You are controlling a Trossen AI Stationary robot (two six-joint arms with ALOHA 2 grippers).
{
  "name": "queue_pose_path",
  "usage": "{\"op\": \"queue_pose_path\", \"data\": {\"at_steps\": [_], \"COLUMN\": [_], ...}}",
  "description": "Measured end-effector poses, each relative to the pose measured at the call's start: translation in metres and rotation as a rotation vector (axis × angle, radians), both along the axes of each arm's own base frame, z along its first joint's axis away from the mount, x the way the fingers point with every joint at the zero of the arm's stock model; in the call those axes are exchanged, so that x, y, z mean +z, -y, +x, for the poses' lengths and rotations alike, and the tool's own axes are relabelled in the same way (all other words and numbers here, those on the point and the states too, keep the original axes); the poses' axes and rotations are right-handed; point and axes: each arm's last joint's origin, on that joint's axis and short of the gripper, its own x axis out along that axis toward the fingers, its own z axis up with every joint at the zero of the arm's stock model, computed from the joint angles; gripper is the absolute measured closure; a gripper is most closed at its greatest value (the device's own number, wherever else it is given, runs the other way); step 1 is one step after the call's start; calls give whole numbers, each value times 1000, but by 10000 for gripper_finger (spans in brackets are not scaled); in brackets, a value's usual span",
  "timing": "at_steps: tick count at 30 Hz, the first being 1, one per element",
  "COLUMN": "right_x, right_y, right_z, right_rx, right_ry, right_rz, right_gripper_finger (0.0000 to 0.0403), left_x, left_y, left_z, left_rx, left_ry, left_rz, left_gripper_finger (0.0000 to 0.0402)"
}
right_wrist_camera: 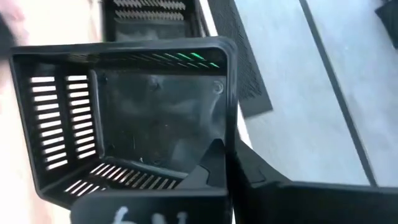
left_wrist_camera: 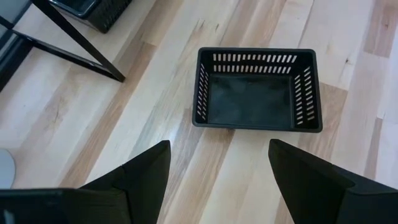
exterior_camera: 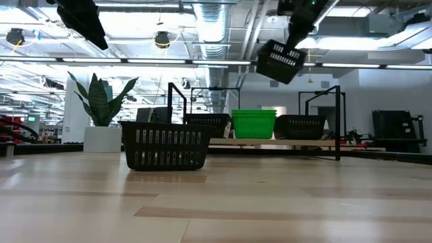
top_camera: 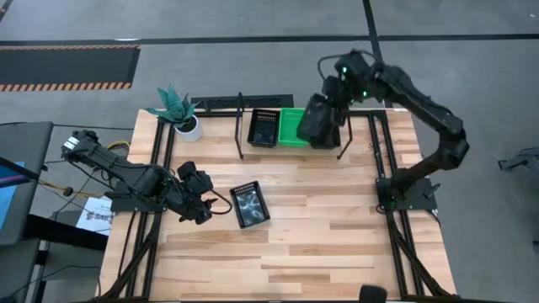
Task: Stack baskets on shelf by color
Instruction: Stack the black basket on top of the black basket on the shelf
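**Carrying a black basket to the shelf**

Holding a black basket (top_camera: 320, 123) by one wall, the right gripper (right_wrist_camera: 227, 165) is hanging above the shelf (top_camera: 239, 126) at about one o'clock on the table (top_camera: 337, 244). Its jaws are clamped on the rim, so the basket is tilting in the air, probably for lowering onto the black stack (exterior_camera: 300, 126) at the shelf's right end. On the shelf a green stack (top_camera: 292, 126) is sitting in the middle and another black stack (top_camera: 264, 127) to its nine o'clock, keeping colours apart. The left gripper (left_wrist_camera: 217, 171) is hovering at nine o'clock with jaws spread wide, empty, facing a loose basket (top_camera: 250, 204) near the table's centre, probably the next pick. A plant (top_camera: 178, 109) is standing at eleven o'clock.
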Motion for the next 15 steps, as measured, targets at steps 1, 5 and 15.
{"op": "queue_pose_path", "data": {"at_steps": [1,5,15], "right_x": [2,-7,-60], "right_y": [6,27,71], "right_z": [-2,-4,15], "right_rx": [-2,29,131], "right_ry": [-23,-153,-359], "right_rz": [1,29,121], "right_gripper_finger": [394,393,389], "left_x": [0,0,1], "left_y": [0,0,-1], "left_z": [0,0,0], "left_rx": [0,-3,-7], "left_ry": [0,-1,9], "left_rz": [0,3,59], "left_gripper_finger": [140,140,140]}}
